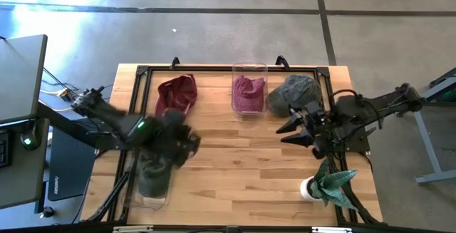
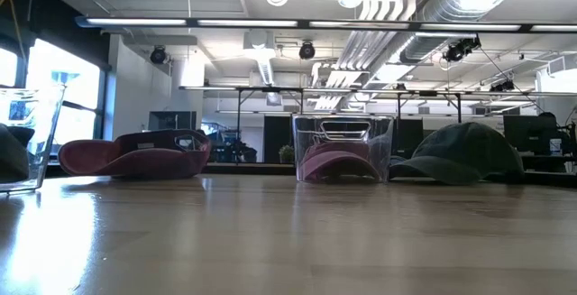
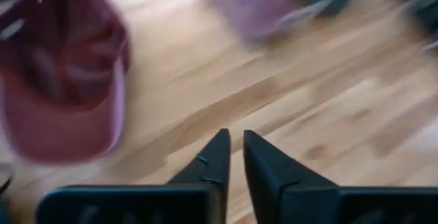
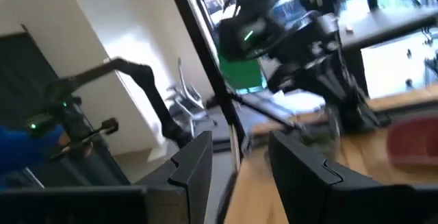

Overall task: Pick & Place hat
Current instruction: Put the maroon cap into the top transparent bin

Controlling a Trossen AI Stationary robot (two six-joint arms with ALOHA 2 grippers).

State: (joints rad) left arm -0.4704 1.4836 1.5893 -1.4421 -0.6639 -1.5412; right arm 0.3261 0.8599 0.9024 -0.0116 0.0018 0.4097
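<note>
Partly seen low, dark hat in bin overhead.

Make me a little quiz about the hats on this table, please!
1. How many clear bins are on the table?
2. True or false: the dark red hat lies inside a bin.
3. What lies next to the right tool: A) the grey hat, B) a ball?

Key: 1. Two, the other under the left tool. 2. False. 3. A.
</note>
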